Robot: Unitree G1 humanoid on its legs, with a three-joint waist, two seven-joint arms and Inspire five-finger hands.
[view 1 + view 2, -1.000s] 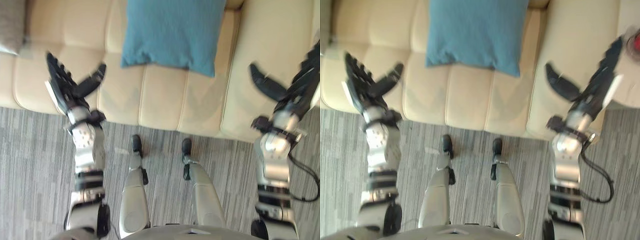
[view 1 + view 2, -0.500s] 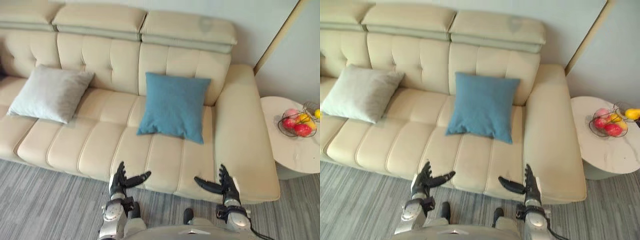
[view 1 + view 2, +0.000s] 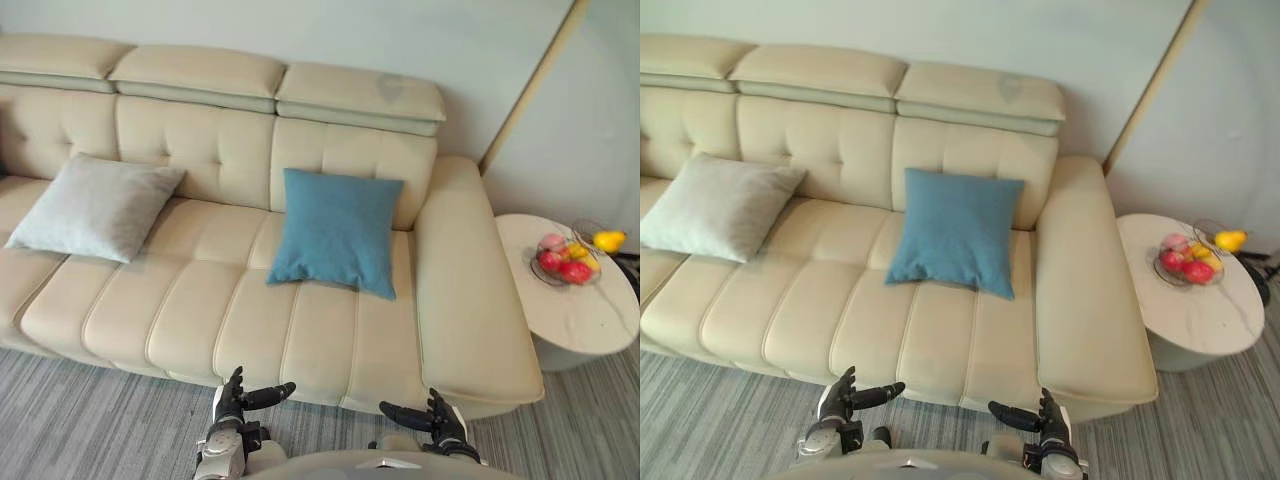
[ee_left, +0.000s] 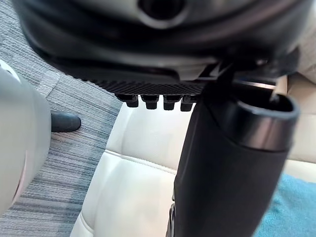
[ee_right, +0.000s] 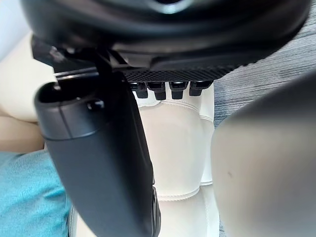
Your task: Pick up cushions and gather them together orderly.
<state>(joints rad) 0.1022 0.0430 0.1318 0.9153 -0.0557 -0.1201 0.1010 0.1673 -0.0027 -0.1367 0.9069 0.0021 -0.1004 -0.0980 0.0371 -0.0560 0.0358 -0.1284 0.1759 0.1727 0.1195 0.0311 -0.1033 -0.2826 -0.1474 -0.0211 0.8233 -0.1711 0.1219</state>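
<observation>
A cream sofa (image 3: 330, 330) with a tufted back and three headrests stood against a pale wall (image 3: 330, 40), on a grey striped carpet (image 3: 100, 430). A round, pale side table (image 3: 580, 320) stood just beside the sofa's right armrest.

Two cushions lay on the sofa, well apart. The blue cushion (image 3: 336, 232) leaned tilted against the backrest, over the seat nearest the right armrest. The grey cushion (image 3: 97, 207) lay nearly flat on the seat towards the sofa's left end.

On the side table stood a wire fruit bowl (image 3: 537, 272). It held red fruit (image 3: 572, 271) and a pinkish fruit (image 3: 551, 243). A yellow fruit (image 3: 607, 240) sat at its far right edge; whether inside the rim or on it could not be told.

The left hand (image 3: 232, 398) and the right hand (image 3: 445, 420) hung low before the sofa's front edge, above the carpet. Each had straight fingers and a thumb spread inward, holding nothing and touching neither cushion.
</observation>
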